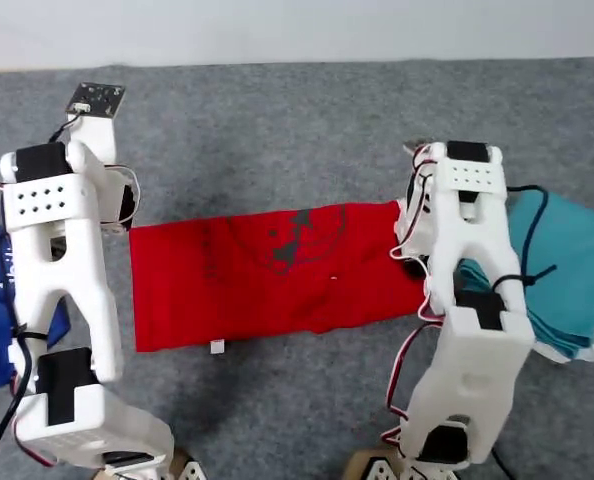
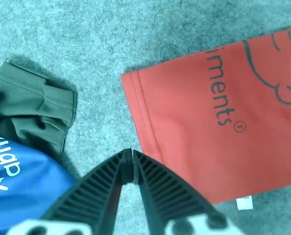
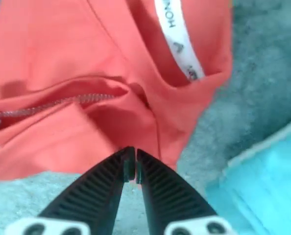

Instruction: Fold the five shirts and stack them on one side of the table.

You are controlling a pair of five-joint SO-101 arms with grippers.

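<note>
Both arms are chunky white printed shells with black servo blocks at the joints. The left arm [image 1: 57, 290] has a grid of small round holes on its upper shell, plus what looks like a little bare circuit board [image 1: 97, 97] at the far end, hard to say for sure. Red, white and black wires [image 1: 414, 215] loop along the right arm [image 1: 472, 300]. The left gripper [image 2: 132, 155] and right gripper [image 3: 131, 152] are both black with ribbed inner faces and white mounts with screw holes.

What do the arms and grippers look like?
The left arm and right arm are white blocky shells with black servos and red, black and white cables. Left gripper and right gripper have black ribbed tapered fingers on white bases.
</note>
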